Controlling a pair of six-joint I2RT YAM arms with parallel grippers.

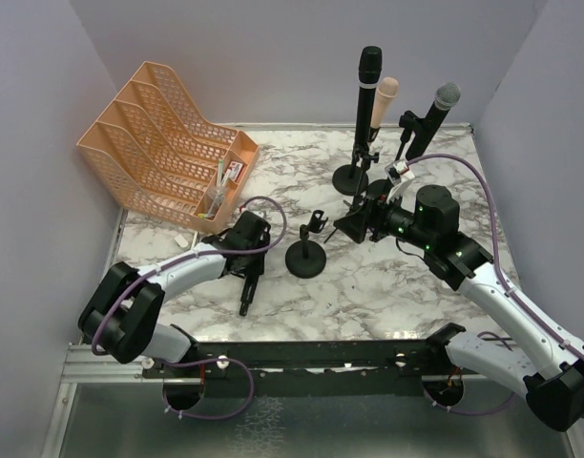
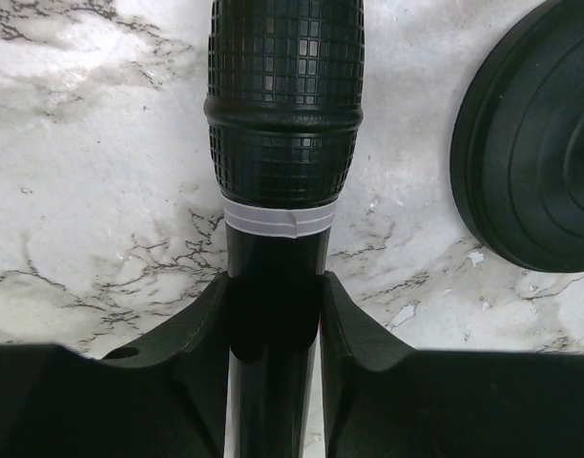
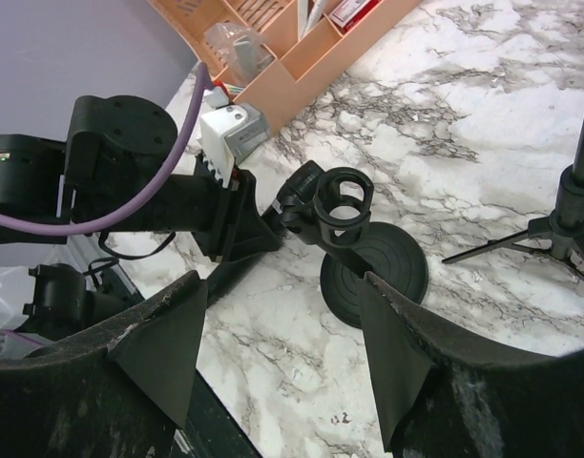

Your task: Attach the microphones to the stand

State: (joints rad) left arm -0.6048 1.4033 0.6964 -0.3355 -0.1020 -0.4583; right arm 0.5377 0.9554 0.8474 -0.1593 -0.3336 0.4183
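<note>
three of four were already up when i checked: a black microphone (image 1: 369, 72), the pink microphone (image 1: 386, 93) and the mesh-headed microphone (image 1: 445, 98) stood in holders at the back. the last black microphone (image 2: 282, 105) lay low just left of the empty stand (image 1: 306, 256); whether it touched the marble i couldn't tell. my left gripper (image 2: 273, 291) was clamped on its body below the white ring. the right gripper (image 3: 278, 296) hung with jaws apart, facing the stand's clip (image 3: 342, 198). what remained, i judged, was seating that one microphone in the clip.
</note>
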